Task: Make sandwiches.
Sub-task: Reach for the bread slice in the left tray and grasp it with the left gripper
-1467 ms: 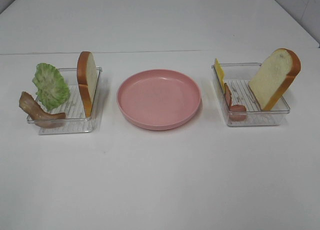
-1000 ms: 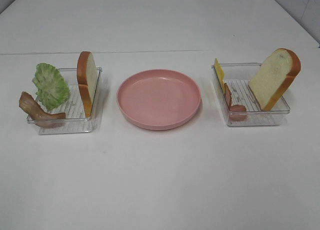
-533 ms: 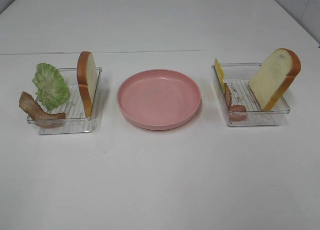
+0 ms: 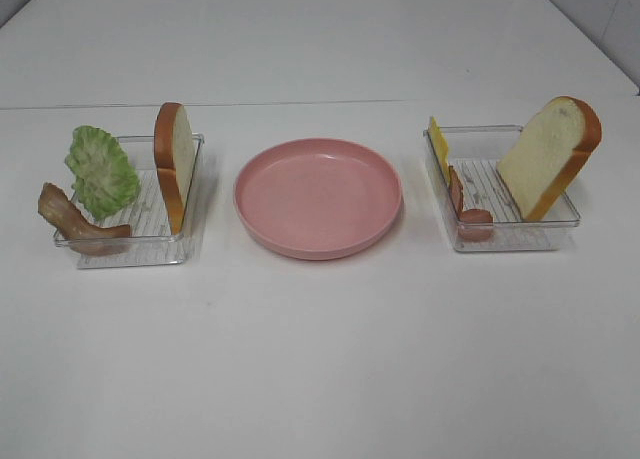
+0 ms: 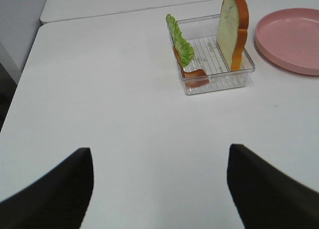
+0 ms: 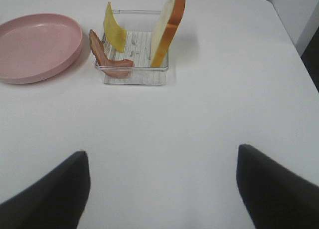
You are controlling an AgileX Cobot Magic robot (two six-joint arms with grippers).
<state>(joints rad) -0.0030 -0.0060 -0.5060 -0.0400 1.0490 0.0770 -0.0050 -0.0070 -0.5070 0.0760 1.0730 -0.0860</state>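
No sandwich is assembled. One bread slice (image 4: 174, 164) stands on edge in the left clear tray (image 4: 130, 247) beside a lettuce leaf (image 4: 100, 169) and a bacon strip (image 4: 75, 224). A second bread slice (image 4: 550, 157) leans in the right tray (image 4: 510, 243) with yellow cheese (image 4: 438, 144) and bacon (image 4: 462, 207). My left gripper (image 5: 159, 189) is open over bare table, well short of its tray (image 5: 219, 84). The right gripper (image 6: 162, 189) is likewise open and empty, short of its tray (image 6: 134, 80). Neither gripper shows in the exterior high view.
A pink round plate (image 4: 318, 194) with nothing on it sits between the two trays. The white table's side edges show in the wrist views, left edge (image 5: 25, 74) and right edge (image 6: 294, 44).
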